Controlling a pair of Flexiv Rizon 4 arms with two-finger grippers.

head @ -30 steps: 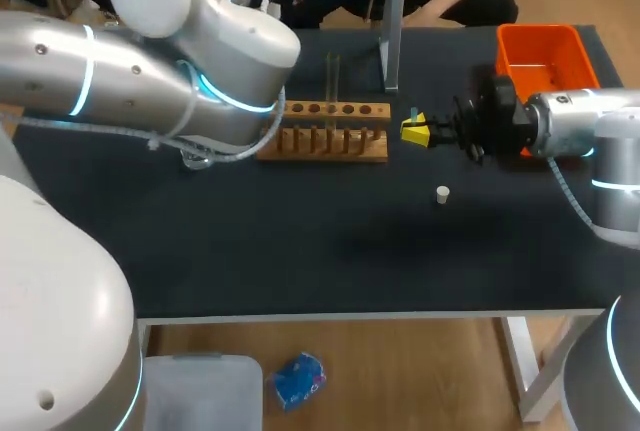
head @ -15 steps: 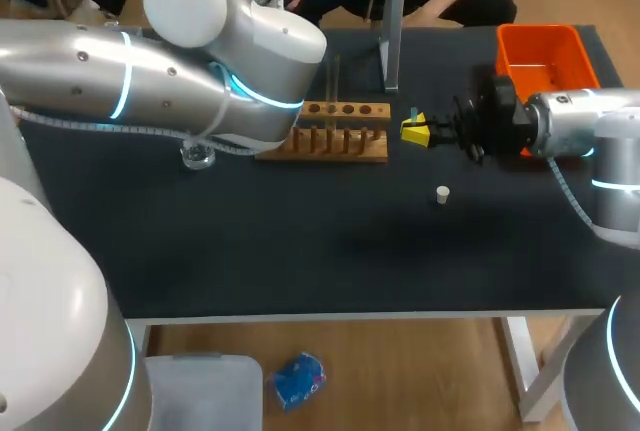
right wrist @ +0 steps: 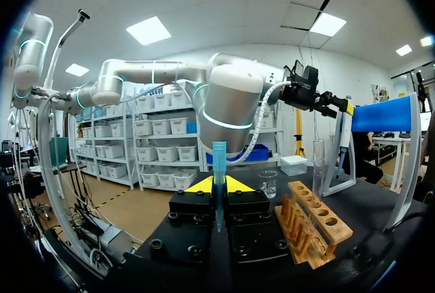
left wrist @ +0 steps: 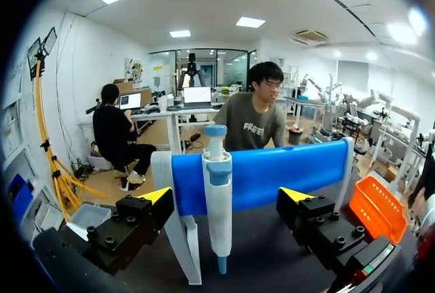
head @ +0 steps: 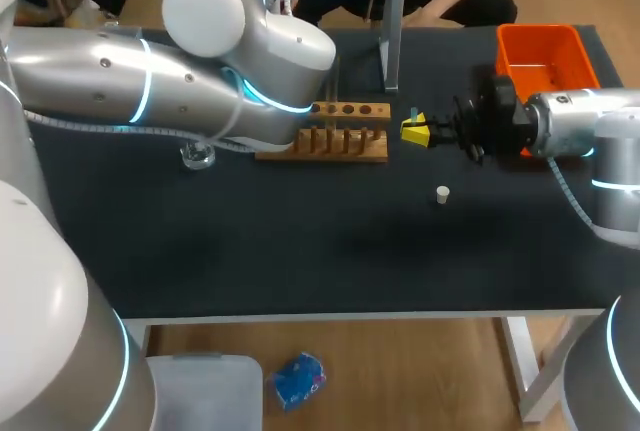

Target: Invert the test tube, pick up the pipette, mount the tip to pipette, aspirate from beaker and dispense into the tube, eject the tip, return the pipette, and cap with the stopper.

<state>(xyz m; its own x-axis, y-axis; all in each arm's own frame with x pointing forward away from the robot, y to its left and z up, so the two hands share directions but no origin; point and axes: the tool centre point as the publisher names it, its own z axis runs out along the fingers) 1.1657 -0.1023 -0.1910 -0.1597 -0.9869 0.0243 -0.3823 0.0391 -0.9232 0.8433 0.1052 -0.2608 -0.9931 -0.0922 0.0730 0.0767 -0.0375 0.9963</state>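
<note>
Test tube point(right wrist: 318, 160) in rack point(right wrist: 314, 228) (upright), beaker point(right wrist: 268, 183) nearby

In the head view the left arm point(head: 200, 81) covers the rack's point(head: 340, 139) left end, part of the beaker point(head: 197, 158) and the left pincer point(left wrist: 226, 195); the right arm point(head: 575, 126) hides the orange bin's point(head: 540, 31) near edge.

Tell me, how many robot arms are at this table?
2. The left arm stretches over the rack toward the hanging pipette; the right arm lies beside the orange bin, its pincer shut on a blue tip. No others show.
</note>
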